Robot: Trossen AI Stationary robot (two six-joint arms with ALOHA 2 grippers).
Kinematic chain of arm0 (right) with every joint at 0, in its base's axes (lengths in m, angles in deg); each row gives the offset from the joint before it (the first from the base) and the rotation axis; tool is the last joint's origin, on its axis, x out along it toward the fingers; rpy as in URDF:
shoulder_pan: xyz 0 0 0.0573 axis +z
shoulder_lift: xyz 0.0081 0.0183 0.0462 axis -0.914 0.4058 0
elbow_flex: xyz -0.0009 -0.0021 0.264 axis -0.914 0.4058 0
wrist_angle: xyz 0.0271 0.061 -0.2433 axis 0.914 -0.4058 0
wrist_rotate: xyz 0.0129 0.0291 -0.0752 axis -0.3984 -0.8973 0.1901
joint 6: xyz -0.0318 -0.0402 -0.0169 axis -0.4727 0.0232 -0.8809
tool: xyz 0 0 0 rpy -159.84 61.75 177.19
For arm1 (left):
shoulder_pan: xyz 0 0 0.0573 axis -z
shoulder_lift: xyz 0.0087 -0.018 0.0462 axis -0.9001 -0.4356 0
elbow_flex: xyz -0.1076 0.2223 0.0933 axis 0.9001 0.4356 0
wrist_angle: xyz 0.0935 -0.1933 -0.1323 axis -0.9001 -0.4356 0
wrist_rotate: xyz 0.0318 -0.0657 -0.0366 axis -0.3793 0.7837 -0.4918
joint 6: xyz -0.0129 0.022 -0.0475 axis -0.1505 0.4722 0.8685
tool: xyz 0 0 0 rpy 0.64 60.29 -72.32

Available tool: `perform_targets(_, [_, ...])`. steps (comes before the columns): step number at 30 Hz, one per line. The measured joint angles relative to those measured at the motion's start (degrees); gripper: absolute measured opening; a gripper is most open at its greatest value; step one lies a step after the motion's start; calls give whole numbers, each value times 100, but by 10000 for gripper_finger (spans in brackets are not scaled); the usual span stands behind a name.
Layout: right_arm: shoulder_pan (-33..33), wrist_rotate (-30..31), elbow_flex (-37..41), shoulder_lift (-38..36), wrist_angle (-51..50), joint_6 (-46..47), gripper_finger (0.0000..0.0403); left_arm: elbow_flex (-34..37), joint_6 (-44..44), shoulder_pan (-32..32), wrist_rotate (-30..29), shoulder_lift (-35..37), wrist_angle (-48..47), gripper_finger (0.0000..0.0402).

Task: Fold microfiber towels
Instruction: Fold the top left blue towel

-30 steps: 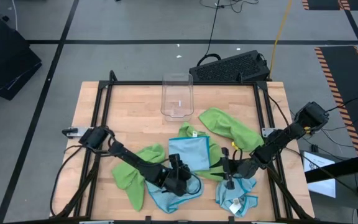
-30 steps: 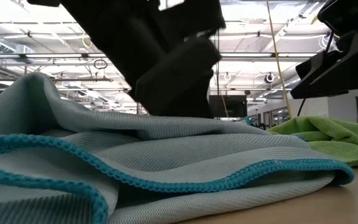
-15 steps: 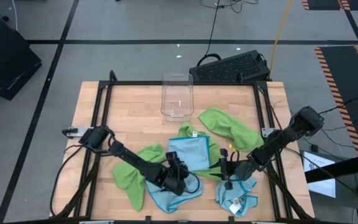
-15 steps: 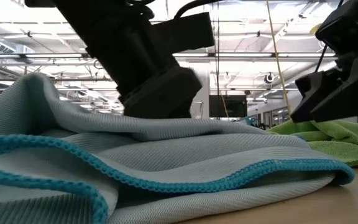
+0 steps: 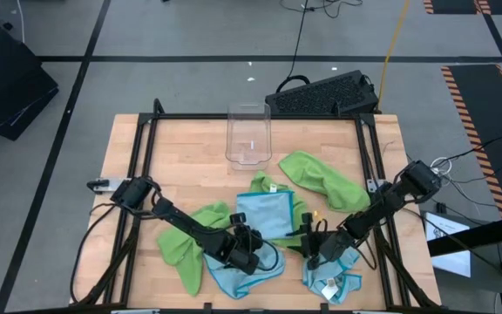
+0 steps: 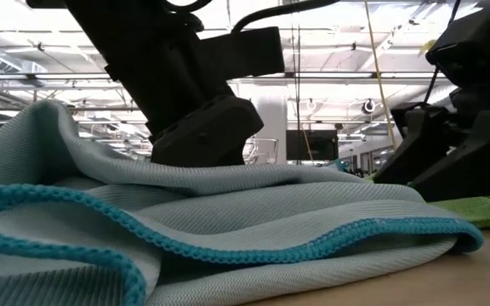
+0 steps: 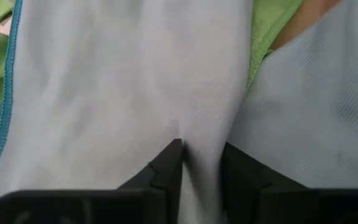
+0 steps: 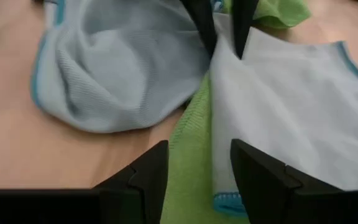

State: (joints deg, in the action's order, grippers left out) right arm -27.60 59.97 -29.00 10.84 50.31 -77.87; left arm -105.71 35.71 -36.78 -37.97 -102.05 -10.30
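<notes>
I'm pinching a raised ridge of the light blue towel (image 7: pixel 135 93) with the left gripper (image 7: pixel 197 165), near the table's front edge (image 5: pixel 146 307), its fingers nearly together on the fabric. The right gripper (image 8: pixel 194 165) is hanging spread, empty, over the seam between the green towel (image 8: pixel 194 149) and the flat blue towel (image 8: pixel 291 112), at front centre. I'm worrying the thin pinch slips out, or lifts the green cloth underneath too. Both arms are reaching low and inward from the side edges, wrists angled down toward each other.
</notes>
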Motion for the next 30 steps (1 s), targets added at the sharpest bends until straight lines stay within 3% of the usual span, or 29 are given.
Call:
perform_targets(9, [29,93,-6,-232,-274,-260,178,4,69,15,276,147,-2,11])
perform_targets(17, [29,63,-26,-232,-240,-804,183,4,67,-97,393,325,-5,33])
perform_targets(25, [29,59,-45,-228,-441,-798,183,4,55,-371,943,358,-35,9])
perform_targets(30, [29,216,-45,-227,-543,-817,183,4,71,-459,1052,395,-12,24])
